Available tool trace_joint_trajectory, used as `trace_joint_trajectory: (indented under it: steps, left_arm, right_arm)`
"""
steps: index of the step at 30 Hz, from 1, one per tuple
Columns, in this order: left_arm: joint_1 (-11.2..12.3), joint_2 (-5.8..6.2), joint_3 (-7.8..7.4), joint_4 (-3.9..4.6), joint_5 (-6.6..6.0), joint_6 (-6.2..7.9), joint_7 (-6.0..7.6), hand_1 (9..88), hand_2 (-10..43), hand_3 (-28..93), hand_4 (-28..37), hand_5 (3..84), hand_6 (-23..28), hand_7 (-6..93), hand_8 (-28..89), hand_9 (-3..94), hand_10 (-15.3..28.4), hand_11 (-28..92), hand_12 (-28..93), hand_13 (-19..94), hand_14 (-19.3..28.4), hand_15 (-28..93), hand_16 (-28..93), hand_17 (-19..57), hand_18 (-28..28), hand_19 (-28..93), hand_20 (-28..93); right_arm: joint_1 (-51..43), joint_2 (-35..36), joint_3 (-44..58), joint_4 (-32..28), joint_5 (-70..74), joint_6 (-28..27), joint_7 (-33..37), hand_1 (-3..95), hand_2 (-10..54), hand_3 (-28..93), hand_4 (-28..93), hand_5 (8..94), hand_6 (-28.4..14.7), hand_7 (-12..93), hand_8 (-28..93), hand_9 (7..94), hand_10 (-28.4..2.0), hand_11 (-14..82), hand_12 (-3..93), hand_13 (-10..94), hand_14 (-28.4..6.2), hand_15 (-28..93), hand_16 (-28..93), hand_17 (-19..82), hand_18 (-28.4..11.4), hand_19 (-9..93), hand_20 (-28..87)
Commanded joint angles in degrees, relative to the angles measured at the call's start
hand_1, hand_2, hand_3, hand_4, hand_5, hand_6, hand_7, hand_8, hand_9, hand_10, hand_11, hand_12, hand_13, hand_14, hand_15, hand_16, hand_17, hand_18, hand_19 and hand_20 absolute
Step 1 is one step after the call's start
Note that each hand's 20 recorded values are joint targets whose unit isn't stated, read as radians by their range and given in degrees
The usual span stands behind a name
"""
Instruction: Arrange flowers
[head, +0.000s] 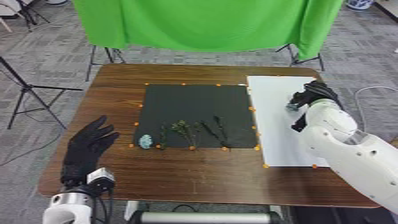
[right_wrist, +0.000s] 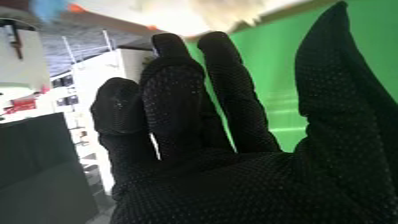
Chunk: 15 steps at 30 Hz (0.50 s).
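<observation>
Flowers (head: 183, 129) on a black mat (head: 197, 102), right robot hand (head: 316, 93), fingers and thumb apart, perhaps touching a bluish bloom (head: 291, 107)

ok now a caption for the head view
Right hand over the white sheet, flower stems in a row on the dark mat, left hand open at left

The robot's left hand (head: 84, 148) and right hand (head: 317, 94) are black-gloved; behind the first sit a white block (head: 100, 177) and black cables (head: 107, 202), behind the second a rounded white arm (head: 342, 132).
</observation>
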Motion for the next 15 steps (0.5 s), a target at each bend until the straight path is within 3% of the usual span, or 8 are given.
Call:
trace_joint_trajectory:
  steps: [1, 7, 9, 15]
  left_arm:
    - [0.59, -0.5, -0.18, -0.29, 0.41, 0.54, -0.26, 23.1, 4.6, 83, -22.6, 39.0, 9.5, 17.6, -11, 35.9, 19.1, 31, 11, 27, 26.2, 54, -9, -9.7, 23.3, 60, 7]
    - [1.03, -0.93, -0.69, -0.47, 0.83, 0.28, -0.74, 23.1, 4.6, 83, -22.8, 39.0, 9.5, 17.6, -11, 35.8, 19.3, 31, 11, 27, 25.9, 55, -9, -10.6, 22.7, 58, 9]
    - [1.25, -0.76, -0.55, -0.58, 0.53, 0.62, -0.14, 23.0, 4.6, 83, -22.9, 39.0, 9.5, 17.4, -11, 35.7, 19.2, 31, 11, 26, 25.9, 55, -9, -10.7, 22.6, 58, 9]
    - [1.32, -1.04, -0.92, -0.77, 0.77, 0.45, -0.39, 22.7, 4.7, 83, -23.0, 38.9, 9.5, 17.3, -11, 35.5, 19.2, 31, 11, 26, 25.9, 54, -9, -11.0, 22.6, 58, 12]
  right_arm:
    - [-2.65, 0.2, 0.5, -0.41, -0.71, -2.32, 2.53, 30.2, -5.0, 88, -26, 56.6, -12.3, 16, -12, 55.5, -26.7, 19.3, 12.8, 69, -13.8, 88, 6, 43, -24.5, 93, 61]
    - [-3.52, 0.1, 0.68, -0.46, -0.89, -3.13, 3.31, 31.5, -5.3, 87, -26, 57.9, -12.9, 15, -11, 56.8, -27.5, 19.9, 12.9, 69, -14.6, 88, 5, 43, -25.2, 93, 62]
    - [-3.81, -0.03, 0.92, -0.5, -0.58, -4.03, 3.58, 32.2, -5.6, 87, -26, 58.1, -13.2, 15, -11, 57.1, -28.1, 19.7, 12.8, 69, -14.9, 89, 5, 43, -25.6, 93, 62]
    - [-4.67, -0.08, 1.02, -0.2, -0.04, -5.13, 4.35, 33.7, -6.1, 87, -26, 59.2, -14.3, 13, -10, 58.8, -28.3, 18.1, 12.8, 69, -15.6, 89, 4, 43, -26.2, 93, 62]
